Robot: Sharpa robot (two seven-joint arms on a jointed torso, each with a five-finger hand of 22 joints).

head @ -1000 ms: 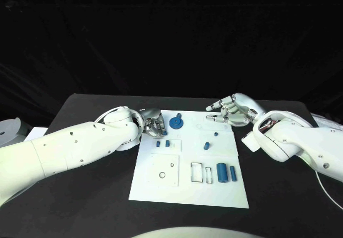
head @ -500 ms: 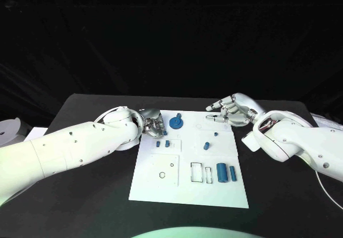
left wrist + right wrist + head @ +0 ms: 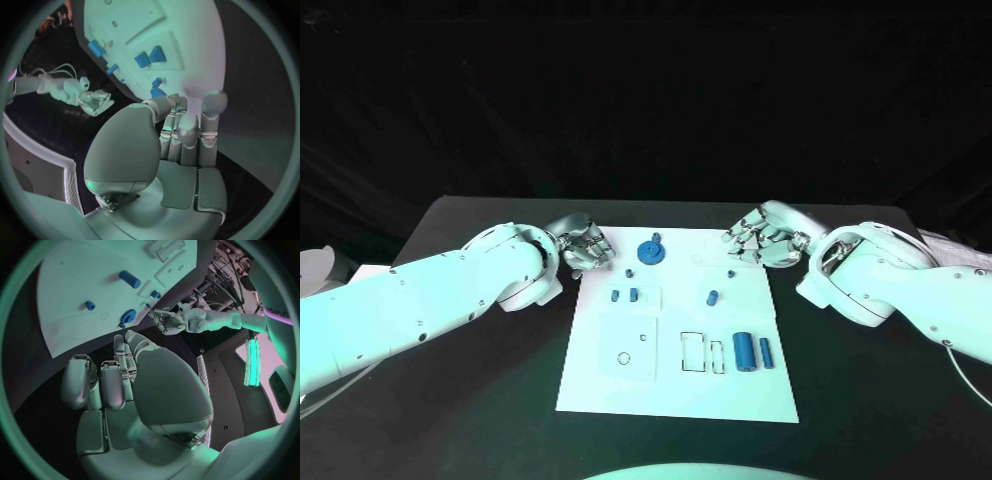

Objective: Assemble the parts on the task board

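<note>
The white task board (image 3: 610,390) lies in the middle of the table. On it a blue gear (image 3: 651,251) sits near the far edge, with two small blue blocks (image 3: 623,294) and a short blue peg (image 3: 714,296) nearer me. Two blue cylinders (image 3: 753,350) lie at the right. My left hand (image 3: 581,245) hovers at the board's far left corner, fingers curled in on nothing (image 3: 181,145). My right hand (image 3: 764,238) hangs at the far right corner, fingers also curled and holding nothing (image 3: 119,380). The right wrist view shows the gear (image 3: 128,316) and a cylinder (image 3: 130,279).
A white round object (image 3: 320,266) sits off the table's left edge. Bare black table (image 3: 473,400) lies to both sides of the board and in front of it.
My left hand has moved slightly leftward. My right hand has come down a little. The camera view has shifted slightly.
</note>
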